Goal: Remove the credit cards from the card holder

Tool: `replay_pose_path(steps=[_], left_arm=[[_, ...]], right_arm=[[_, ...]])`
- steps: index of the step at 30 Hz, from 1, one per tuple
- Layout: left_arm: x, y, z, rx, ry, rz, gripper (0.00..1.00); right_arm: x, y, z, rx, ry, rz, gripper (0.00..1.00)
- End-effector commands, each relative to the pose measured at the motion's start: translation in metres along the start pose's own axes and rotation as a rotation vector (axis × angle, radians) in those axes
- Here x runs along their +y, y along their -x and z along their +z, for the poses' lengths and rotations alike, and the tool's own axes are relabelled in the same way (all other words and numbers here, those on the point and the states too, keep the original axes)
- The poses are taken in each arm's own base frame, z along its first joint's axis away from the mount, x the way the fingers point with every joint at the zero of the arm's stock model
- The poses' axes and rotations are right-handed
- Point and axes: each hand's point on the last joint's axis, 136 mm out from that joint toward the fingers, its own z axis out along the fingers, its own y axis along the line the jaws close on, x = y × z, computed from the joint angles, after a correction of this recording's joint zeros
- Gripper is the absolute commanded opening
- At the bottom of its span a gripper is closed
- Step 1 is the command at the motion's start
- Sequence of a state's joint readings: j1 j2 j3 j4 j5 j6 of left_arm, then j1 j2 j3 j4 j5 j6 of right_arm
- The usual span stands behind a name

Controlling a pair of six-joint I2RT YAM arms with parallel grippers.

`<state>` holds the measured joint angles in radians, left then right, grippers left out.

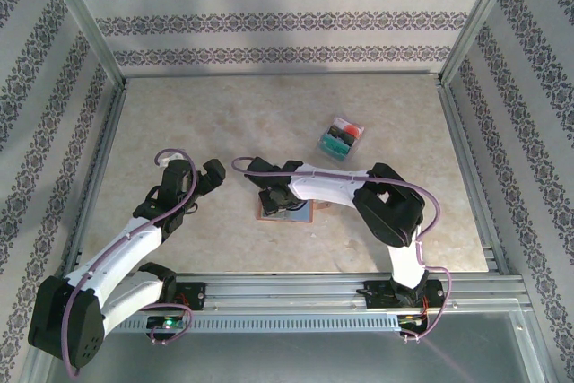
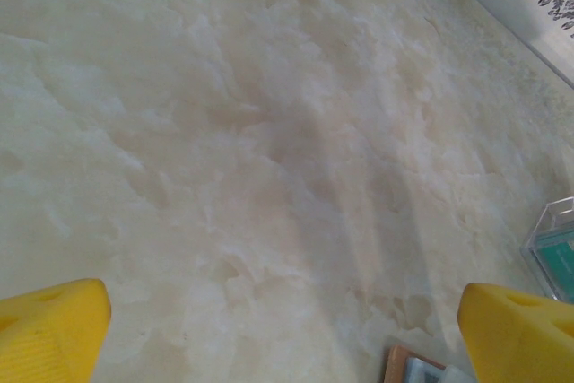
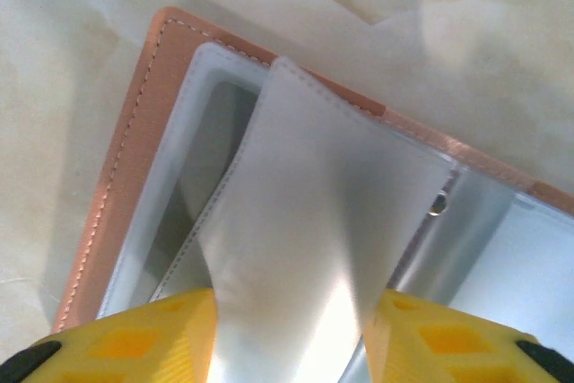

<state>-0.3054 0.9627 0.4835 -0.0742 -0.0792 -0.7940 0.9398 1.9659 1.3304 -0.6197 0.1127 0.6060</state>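
Near the middle of the tabletop (image 1: 224,114), you have the card holder (image 1: 291,213) lying open and flat, with your right tool (image 1: 276,199) directly over its left part. In the right wrist view, the holder's salmon-pink stitched edge (image 3: 134,132) frames its cloudy clear pockets. One sleeve (image 3: 314,195) rises from them and passes between the two yellow fingers (image 3: 170,329) of your right tool (image 3: 289,304). The fingers sit against its two side edges, but you cannot tell whether they are actually clamping it. The credit cards (image 1: 341,138) sit to the right of the holder and farther from the arms, well apart from it. They are in a small clear box (image 1: 326,143), with teal, red and dark colours showing. Your left tool (image 1: 208,178) hangs to the left of the holder with its fingers spread wide and nothing between them. From its wrist view (image 2: 282,311) you see bare tabletop, a corner of the holder (image 2: 404,367) at the bottom edge and the box (image 2: 547,221) at the right.
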Motion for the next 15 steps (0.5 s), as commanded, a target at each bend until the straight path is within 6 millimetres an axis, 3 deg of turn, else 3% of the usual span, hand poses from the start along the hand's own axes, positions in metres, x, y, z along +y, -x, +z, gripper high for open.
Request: replay_pose_path(steps=[1, 15], left_arm=[[0.001, 0.005, -0.001, -0.014, -0.006, -0.005, 0.99], [-0.006, 0.011, -0.004, -0.018, -0.016, 0.024, 0.99]], right_arm=[[-0.024, -0.017, 0.008, 0.054, -0.087, -0.016, 0.45], [-0.046, -0.015, -0.015, 0.016, -0.157, -0.023, 0.49]])
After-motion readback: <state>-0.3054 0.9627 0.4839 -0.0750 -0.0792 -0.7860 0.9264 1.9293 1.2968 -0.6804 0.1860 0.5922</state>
